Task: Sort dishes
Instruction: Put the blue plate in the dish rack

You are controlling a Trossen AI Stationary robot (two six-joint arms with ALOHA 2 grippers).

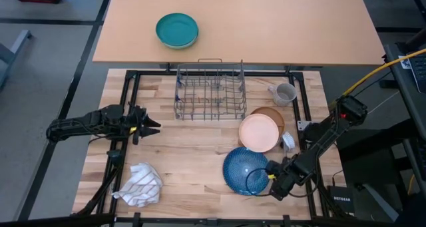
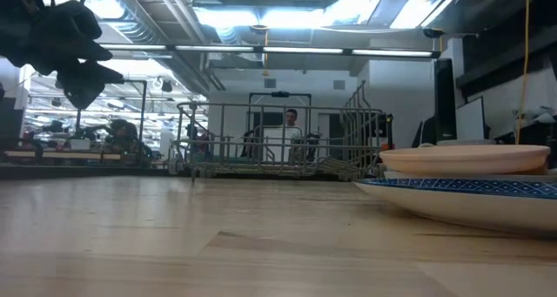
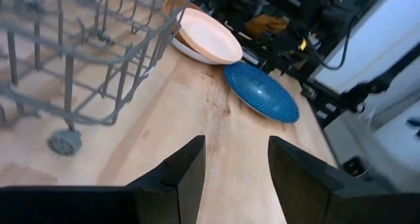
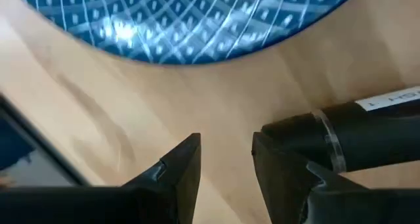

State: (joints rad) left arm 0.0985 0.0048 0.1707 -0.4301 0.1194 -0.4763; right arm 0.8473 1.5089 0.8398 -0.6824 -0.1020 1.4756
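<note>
A blue patterned plate (image 1: 245, 170) lies flat on the wooden table near its front right. Just beyond it a peach-pink dish (image 1: 258, 132) rests partly on a tan-brown dish (image 1: 274, 115). A small grey mug (image 1: 285, 92) stands to the right of the wire dish rack (image 1: 210, 90). My right gripper (image 1: 271, 180) hangs open, pointing down, just off the blue plate's right rim (image 4: 197, 33), with bare wood between its fingers. At the table's left side my left gripper (image 1: 152, 126) is held open above the table, pointing toward the dishes (image 3: 210, 37).
A teal-green bowl (image 1: 177, 29) sits on the farther tabletop. A crumpled white striped cloth (image 1: 140, 185) lies near the front left. A dark cylindrical object with a white label (image 4: 341, 129) lies beside my right gripper's fingers. Bare wood lies between the rack and the cloth.
</note>
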